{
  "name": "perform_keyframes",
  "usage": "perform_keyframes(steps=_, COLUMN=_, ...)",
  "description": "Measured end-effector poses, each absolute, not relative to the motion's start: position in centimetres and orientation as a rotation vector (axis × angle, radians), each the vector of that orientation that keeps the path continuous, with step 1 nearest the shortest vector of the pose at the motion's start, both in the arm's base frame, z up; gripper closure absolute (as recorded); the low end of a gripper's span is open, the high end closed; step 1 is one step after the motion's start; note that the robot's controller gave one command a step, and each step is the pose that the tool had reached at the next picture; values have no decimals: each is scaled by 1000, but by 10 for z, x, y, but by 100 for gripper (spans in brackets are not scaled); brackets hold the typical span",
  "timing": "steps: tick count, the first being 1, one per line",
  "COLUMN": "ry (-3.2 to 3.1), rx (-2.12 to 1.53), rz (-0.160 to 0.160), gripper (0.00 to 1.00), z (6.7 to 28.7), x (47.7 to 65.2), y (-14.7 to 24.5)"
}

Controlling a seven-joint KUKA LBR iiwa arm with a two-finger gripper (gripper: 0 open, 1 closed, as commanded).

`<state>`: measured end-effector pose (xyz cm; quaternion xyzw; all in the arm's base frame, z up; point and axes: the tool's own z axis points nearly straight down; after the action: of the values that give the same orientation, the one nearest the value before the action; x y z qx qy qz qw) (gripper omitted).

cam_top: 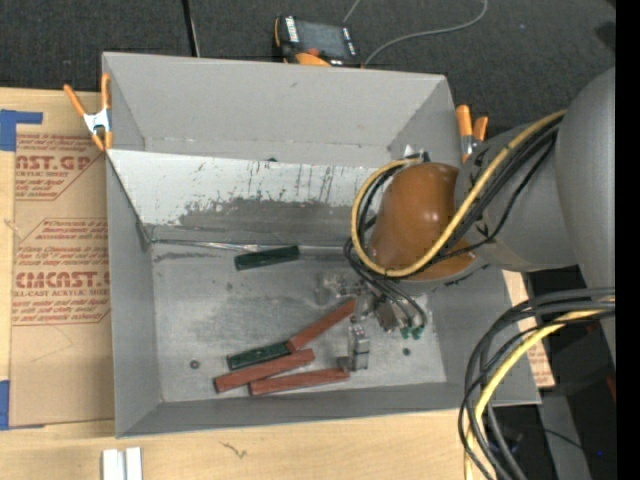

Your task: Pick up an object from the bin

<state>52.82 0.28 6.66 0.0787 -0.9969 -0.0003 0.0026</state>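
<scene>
the gripper (pixel 362 340) hangs low over the right half of the bin (pixel 130 298), under the arm's orange cover (pixel 420 218). whether the claw is wide or narrow i cannot tell. just to its left lies a slanted red-brown stick (pixel 322 326), its upper end right by the gripper. two more red-brown sticks (pixel 300 379) and a dark green bar (pixel 258 355) lie near the front wall. another green bar (pixel 267 257) rests well apart, at the foot of the scratched back slope. the bin floor is scuffed grey metal. beyond the bin, a black-and-orange device (pixel 315 40) sits on dark carpet.
</scene>
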Motion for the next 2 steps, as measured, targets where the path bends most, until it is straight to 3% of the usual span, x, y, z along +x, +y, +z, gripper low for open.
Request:
perform_keyframes(steps=1, ry=-3119, rx=399, rz=1, gripper=0, z=70, x=552, y=-36)
perform_keyframes(steps=2, ry=-3118, rx=400, rz=-2, gripper=100, z=70, x=552, y=-35)
